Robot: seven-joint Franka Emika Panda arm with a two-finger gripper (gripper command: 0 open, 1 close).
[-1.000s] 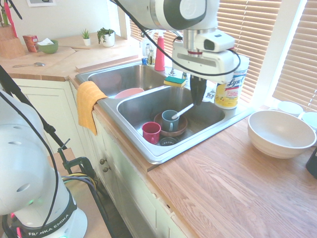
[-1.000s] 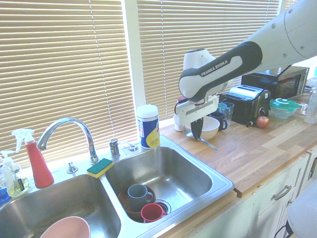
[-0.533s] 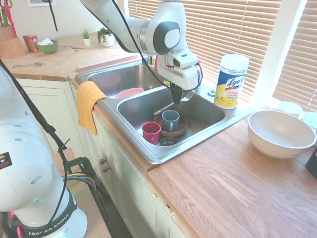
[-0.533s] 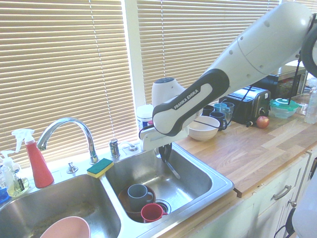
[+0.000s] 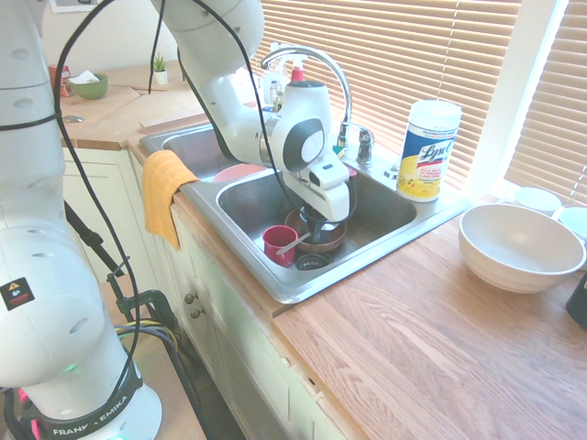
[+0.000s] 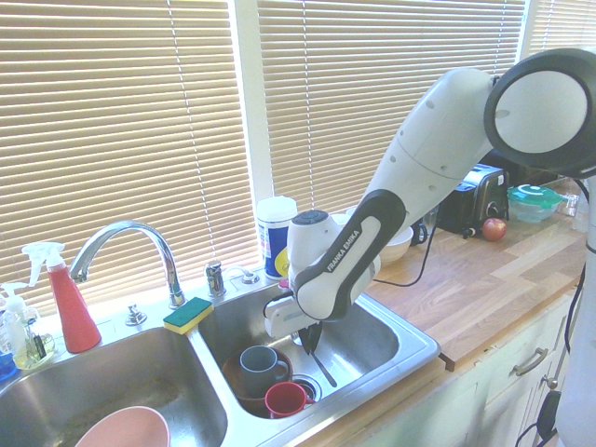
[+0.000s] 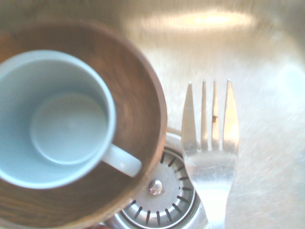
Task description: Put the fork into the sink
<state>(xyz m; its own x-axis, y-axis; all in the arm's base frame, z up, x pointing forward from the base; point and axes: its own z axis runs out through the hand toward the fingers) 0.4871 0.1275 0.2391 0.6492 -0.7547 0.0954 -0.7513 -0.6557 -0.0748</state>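
Nearly done: the gripper [image 6: 311, 337], clamped on the fork [image 6: 321, 363], hangs low inside the sink [image 6: 410, 343]; only release remains.

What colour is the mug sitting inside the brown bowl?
Pale grey-blue mug; clearest in the wrist view.

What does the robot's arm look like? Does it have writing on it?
The arm is smooth, rounded and white, with dark grey bands at its joints and a big round grey-rimmed cap. "FRANKA EMIKA" is printed in white on a dark band. Thin black cables loop along it. The gripper at the end is dark and narrow under a white block.
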